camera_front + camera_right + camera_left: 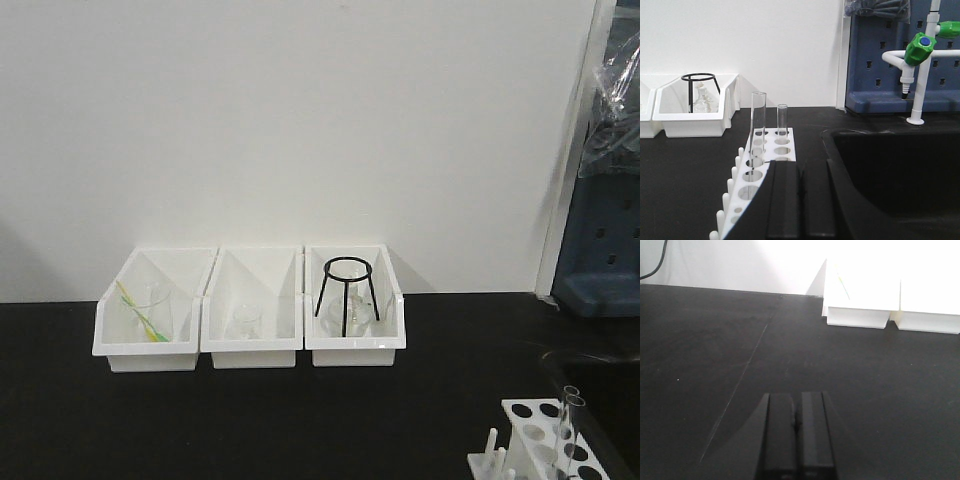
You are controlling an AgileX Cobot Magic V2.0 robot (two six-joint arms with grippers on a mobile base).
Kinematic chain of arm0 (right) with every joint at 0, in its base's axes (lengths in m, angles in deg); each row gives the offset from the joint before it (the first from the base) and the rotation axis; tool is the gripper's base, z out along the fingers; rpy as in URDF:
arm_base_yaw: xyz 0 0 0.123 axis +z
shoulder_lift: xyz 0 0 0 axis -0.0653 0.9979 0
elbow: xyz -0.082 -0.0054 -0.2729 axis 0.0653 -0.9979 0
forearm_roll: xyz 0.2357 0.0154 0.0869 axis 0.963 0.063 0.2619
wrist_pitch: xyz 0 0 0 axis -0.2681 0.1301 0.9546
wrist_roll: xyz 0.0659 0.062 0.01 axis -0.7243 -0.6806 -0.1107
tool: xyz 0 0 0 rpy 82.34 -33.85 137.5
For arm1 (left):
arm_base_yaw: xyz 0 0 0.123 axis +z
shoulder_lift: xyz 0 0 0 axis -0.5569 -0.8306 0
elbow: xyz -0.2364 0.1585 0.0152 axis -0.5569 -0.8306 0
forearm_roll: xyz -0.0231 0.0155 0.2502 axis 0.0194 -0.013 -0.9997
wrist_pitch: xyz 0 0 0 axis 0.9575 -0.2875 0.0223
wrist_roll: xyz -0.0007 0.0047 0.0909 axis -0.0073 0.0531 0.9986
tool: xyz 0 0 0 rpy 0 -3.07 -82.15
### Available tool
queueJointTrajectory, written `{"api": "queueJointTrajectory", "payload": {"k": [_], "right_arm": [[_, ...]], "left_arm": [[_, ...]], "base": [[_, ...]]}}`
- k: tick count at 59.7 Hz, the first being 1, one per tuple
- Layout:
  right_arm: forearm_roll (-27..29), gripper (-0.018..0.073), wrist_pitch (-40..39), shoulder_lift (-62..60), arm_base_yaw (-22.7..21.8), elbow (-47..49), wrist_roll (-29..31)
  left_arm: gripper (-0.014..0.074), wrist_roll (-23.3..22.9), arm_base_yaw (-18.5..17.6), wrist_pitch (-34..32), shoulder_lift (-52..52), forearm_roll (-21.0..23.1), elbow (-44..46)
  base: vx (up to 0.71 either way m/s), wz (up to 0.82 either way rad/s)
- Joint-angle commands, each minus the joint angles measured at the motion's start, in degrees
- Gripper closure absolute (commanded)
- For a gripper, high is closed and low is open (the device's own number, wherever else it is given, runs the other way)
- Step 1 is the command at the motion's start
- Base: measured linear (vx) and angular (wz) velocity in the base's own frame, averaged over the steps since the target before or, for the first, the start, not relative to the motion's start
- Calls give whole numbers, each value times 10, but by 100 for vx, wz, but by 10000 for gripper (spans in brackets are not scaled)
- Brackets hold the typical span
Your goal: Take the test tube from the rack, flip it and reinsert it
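The white rack (770,150) stands on the black table just left of my right gripper (800,167), with its pegs (732,185) along its left side. Two clear test tubes stand upright in it: a near, taller-looking one (758,130) and a farther one (782,119). In the front view the rack (515,440) sits at the bottom right with a tube (570,415) in it. My right gripper is shut and empty, low beside the rack. My left gripper (797,405) is shut and empty over bare black table. Neither gripper shows in the front view.
Three white bins (250,345) stand at the back wall; the right one holds a black ring stand (348,295). A black sink (890,170) lies right of my right gripper. Behind it are a blue pegboard (880,50) and a green-knobbed tap (917,50).
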Motion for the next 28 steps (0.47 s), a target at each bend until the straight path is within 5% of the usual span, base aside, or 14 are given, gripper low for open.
{"api": "queueJointTrajectory", "payload": {"k": [1, 28], "right_arm": [[-1, 571, -47, -7, -1, -1, 6], [-1, 571, -47, -7, -1, -1, 6]], "left_arm": [[603, 0, 0, -46, 2, 2, -1], [603, 0, 0, -46, 2, 2, -1]], "base": [[0, 0], [0, 0]]}}
